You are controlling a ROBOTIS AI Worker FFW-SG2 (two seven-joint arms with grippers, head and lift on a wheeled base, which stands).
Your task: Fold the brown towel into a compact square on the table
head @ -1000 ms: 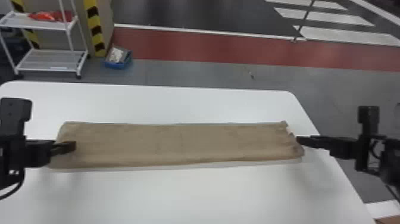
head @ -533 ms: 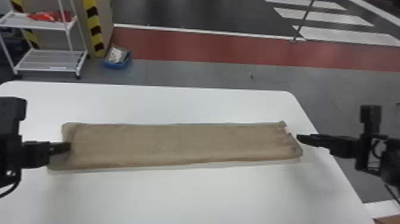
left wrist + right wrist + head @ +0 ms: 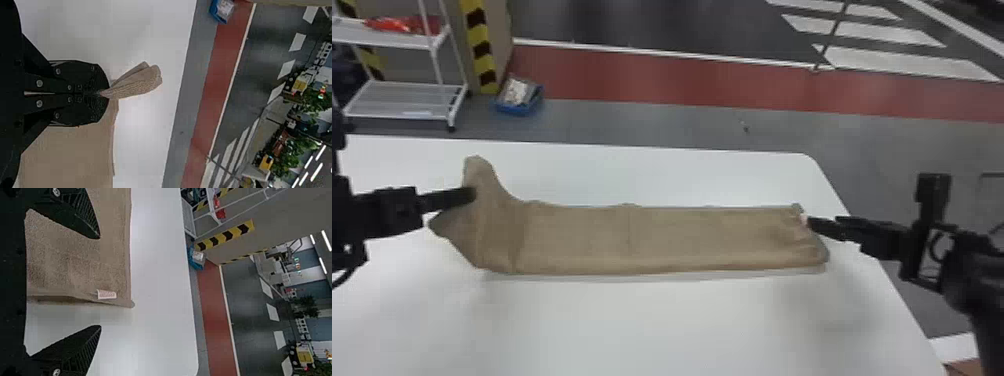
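Since the earlier frame, my left gripper (image 3: 468, 196) has drawn the left end of the brown towel (image 3: 642, 240) up and a little inward. I have that gripper clenched on the towel, a gathered fold poking out past its fingertips and the cloth draping either side. From there the towel runs as a long, folded strip across the white table (image 3: 652, 325) to my right gripper (image 3: 809, 222), at its right end. Those fingers stand spread, one over the cloth, the other beyond the edge with the pale label (image 3: 106, 294); whether either touches it, I can't quite tell.
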